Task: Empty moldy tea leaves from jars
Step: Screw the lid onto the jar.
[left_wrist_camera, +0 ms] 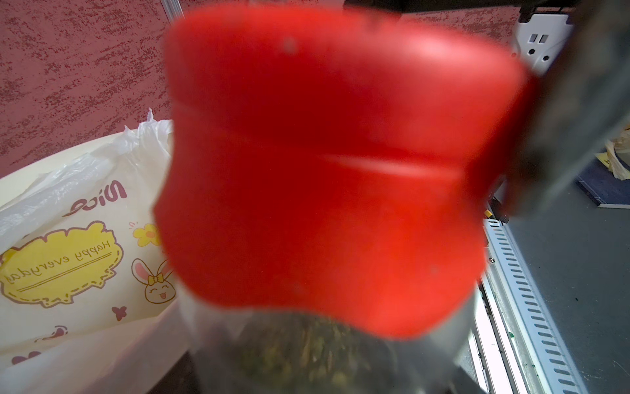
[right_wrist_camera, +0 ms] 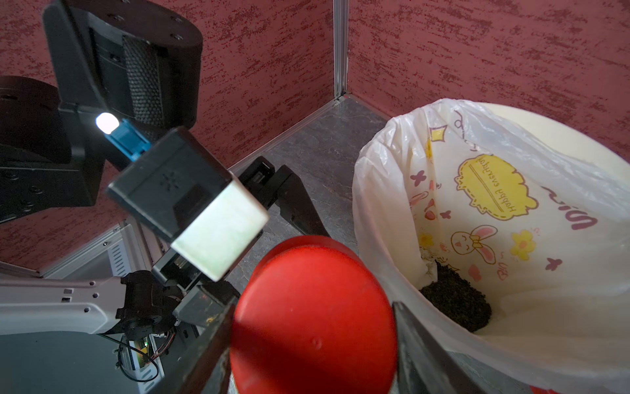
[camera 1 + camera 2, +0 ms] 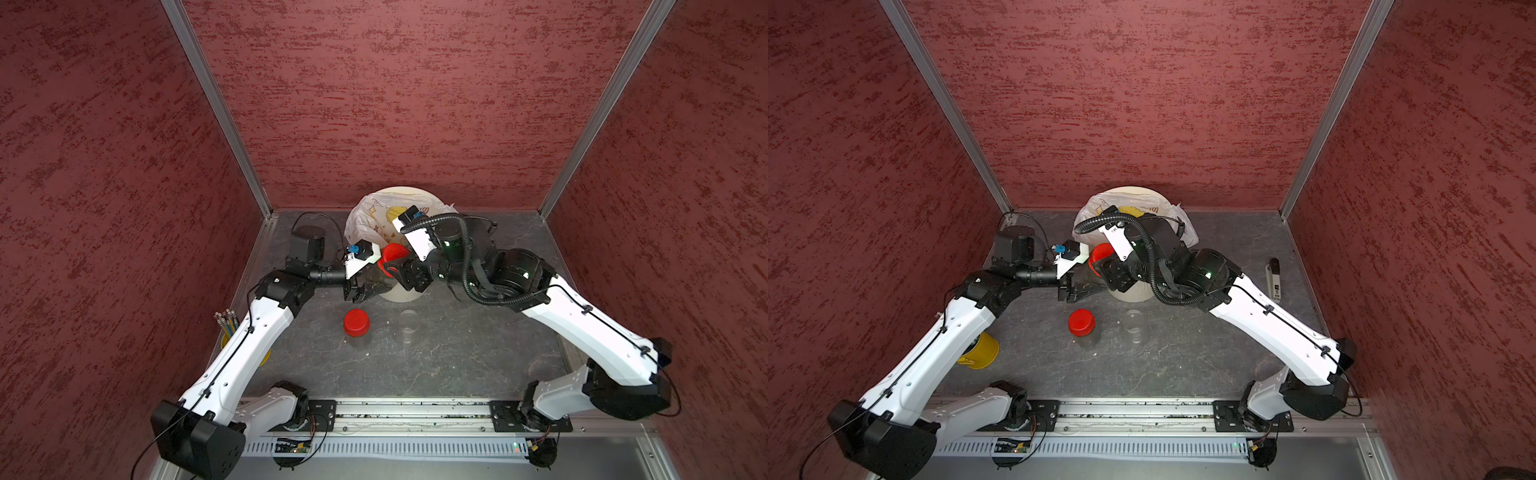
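The left gripper [image 3: 376,289] is closed tight on the clear body of the held jar [image 1: 300,358], which is kept clear of the table. The moldy tea leaves [image 1: 320,341] are seen through the jar's wall, close in front of that gripper's wrist camera. The red cap [image 1: 327,170] is seated on this jar, at the end turned away from the left gripper and toward the right gripper [image 2: 315,303]. The right gripper is set at a middling width. Its two dark fingers [image 2: 211,344] are laid against opposite sides of the cap, so the cap is clasped between them. Just beyond both grippers, on the side away from the arm bases, the cream bin [image 2: 562,136] is found, lined with a white bag [image 2: 392,204]. A dark heap of dumped leaves [image 2: 456,303] is seen at the bottom of the bag, just beside the right gripper's finger. On the base side of both grippers, two more jars are stood on the table, touched by neither gripper. The capped jar [image 3: 356,326] is nearer the left gripper, and the open jar [image 3: 408,326], uncapped and seemingly empty, is nearer the right.
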Motion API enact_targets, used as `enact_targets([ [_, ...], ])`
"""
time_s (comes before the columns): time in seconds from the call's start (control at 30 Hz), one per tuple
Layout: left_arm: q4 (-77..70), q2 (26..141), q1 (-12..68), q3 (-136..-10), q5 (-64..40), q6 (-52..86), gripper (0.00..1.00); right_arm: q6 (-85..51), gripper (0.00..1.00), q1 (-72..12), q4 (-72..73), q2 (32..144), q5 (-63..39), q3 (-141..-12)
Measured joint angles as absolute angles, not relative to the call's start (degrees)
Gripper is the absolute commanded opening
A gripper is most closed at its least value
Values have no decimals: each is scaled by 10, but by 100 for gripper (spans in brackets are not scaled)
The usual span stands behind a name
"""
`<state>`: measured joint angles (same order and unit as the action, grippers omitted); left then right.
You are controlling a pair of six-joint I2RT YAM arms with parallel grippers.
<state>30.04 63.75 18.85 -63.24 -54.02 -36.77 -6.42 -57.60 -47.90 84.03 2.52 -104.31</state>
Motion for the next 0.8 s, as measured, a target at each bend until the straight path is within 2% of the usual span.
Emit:
enact_targets([
  [0.43,300,637,189,-632,-536,-369,62,18,38,-557,-463,834,2,-1028],
  [0.63,295,637,189,-632,-540,-374,62,96,37,-537,-461,827,-51,-1025],
  [0.8,290,637,192,-632,-542,-374,62,176,38,-497,-463,821,-140,-1019],
])
